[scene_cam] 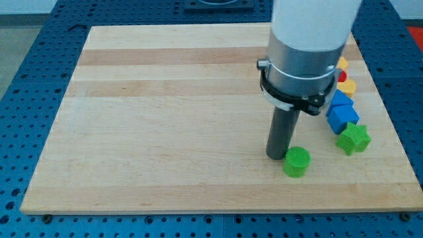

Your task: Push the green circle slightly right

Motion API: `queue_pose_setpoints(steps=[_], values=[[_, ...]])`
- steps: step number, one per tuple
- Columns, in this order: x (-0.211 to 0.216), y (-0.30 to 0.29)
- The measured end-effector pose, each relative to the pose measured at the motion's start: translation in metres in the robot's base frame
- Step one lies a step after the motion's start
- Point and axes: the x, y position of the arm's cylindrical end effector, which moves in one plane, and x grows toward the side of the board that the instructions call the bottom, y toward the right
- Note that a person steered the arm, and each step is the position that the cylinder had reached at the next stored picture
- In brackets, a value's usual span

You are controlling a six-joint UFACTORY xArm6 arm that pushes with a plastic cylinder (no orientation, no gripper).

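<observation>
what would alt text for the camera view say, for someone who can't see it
My tip rests on a wooden board, touching the left side of a green circle near the view's bottom right. Further right sit a green star, blue blocks and partly hidden yellow and red blocks.

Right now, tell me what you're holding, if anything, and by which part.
Nothing is held. I have no claw, only a rod. My tip rests on the board right beside the green circle, on its left in the view, touching or nearly so.
</observation>
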Motion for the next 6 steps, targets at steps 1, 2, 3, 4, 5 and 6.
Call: queue_pose_setpoints(steps=[1,2,3,4,5,6], values=[[0.0,-0.027],[0.013,-0.043],[0.027,-0.026],[0.027,0.012],[0.027,0.039],[0.027,0.023]])
